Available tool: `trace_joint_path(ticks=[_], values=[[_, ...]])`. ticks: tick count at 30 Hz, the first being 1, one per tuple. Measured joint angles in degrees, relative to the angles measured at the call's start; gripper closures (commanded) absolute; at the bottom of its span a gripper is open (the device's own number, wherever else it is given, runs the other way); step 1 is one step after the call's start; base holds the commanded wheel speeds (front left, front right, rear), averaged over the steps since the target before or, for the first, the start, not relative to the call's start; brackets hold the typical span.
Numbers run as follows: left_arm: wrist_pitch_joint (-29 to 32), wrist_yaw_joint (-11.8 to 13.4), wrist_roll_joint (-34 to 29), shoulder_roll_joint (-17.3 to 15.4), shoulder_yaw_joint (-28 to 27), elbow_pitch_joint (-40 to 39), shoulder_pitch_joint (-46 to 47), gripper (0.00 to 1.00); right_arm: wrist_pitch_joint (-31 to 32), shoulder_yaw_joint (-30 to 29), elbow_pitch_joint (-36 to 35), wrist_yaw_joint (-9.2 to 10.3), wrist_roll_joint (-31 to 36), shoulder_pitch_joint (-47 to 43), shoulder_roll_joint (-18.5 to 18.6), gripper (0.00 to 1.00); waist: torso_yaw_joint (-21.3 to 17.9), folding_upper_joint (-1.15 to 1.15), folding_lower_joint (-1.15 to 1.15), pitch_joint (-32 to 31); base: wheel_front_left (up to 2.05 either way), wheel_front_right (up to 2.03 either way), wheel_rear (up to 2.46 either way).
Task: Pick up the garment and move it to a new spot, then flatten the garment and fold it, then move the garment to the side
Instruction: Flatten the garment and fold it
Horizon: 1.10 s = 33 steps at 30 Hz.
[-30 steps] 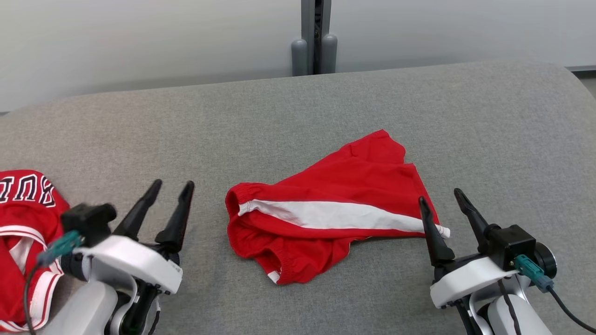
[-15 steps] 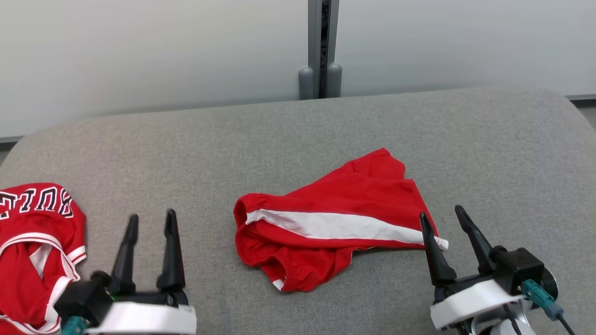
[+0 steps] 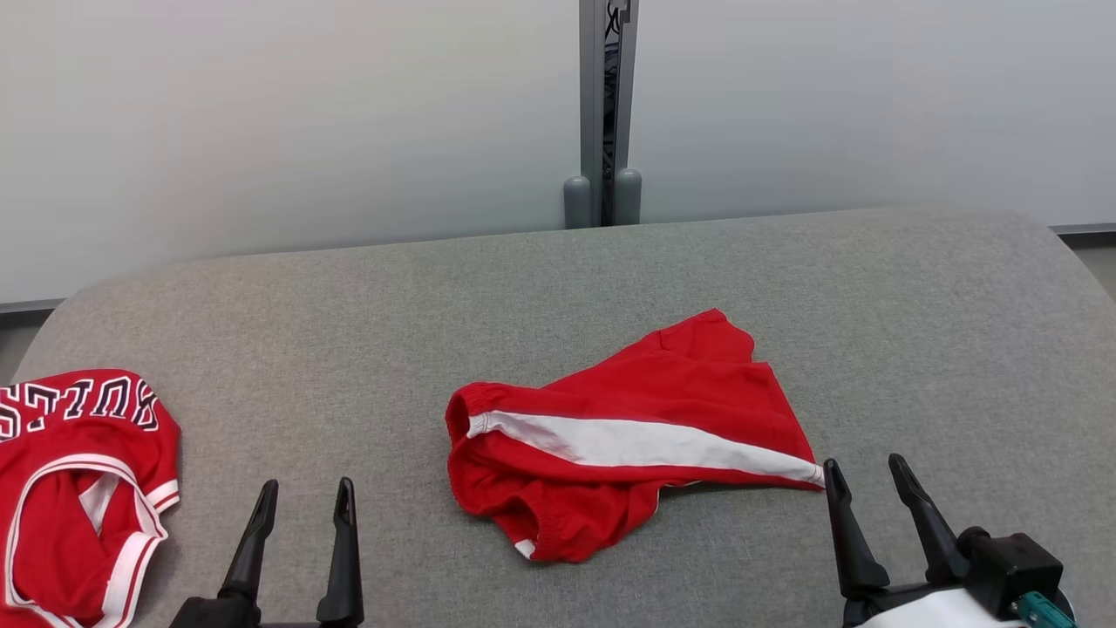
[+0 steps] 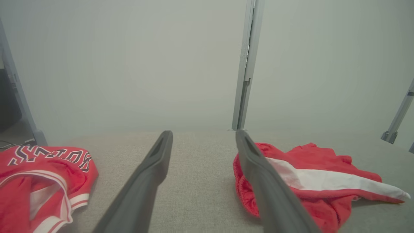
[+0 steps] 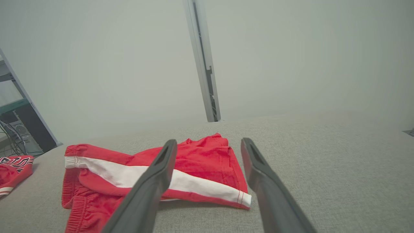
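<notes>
Flanking the rumpled red shorts [image 3: 628,436], left tool [image 3: 308,482] and right tool [image 3: 861,460] gape.

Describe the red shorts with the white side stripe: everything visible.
The red shorts with a white side stripe look like soft fabric, gathered elastic waistband toward the robot's left, stripe running to the hem corner on the right. They lie crumpled and unflattened midway across the grey fabric surface, resting on it alone. The open right gripper sits beside the hem corner, apparently not touching.
</notes>
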<state>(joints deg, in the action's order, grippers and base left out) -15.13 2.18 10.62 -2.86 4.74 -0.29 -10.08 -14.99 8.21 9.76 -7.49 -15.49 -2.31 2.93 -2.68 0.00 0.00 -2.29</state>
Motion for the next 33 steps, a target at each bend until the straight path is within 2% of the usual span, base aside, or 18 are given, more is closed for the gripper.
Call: trace_joint_path(ticks=[4,23,29,33], values=[[0.00,0.67,-0.07,0.01,0.26,-0.10,-0.30,0.00,0.00,0.07,-0.02,0.00,0.59,-0.34,-0.02,0.00,-0.27,0.00,0.00,-0.01,0.00,0.00,0.00],[0.00,0.90,-0.42,0.04,2.09,1.51,-0.21,0.00,0.00,1.66,0.70,0.00,1.99,1.10,0.62,0.00,-0.91,0.00,0.00,0.56,0.00,0.00,0.00],[0.00,-0.31,-0.25,0.01,3.38,3.37,1.07,0.00,0.00,1.66,0.70,0.00,1.99,1.22,0.76,0.00,-1.18,0.00,0.00,1.29,0.00,0.00,0.00],[-0.01,-3.02,-0.56,0.05,5.41,6.14,4.09,0.00,0.00,2.10,0.78,0.00,1.98,1.83,0.75,0.00,-1.44,0.00,0.00,2.02,0.00,0.00,0.00]])
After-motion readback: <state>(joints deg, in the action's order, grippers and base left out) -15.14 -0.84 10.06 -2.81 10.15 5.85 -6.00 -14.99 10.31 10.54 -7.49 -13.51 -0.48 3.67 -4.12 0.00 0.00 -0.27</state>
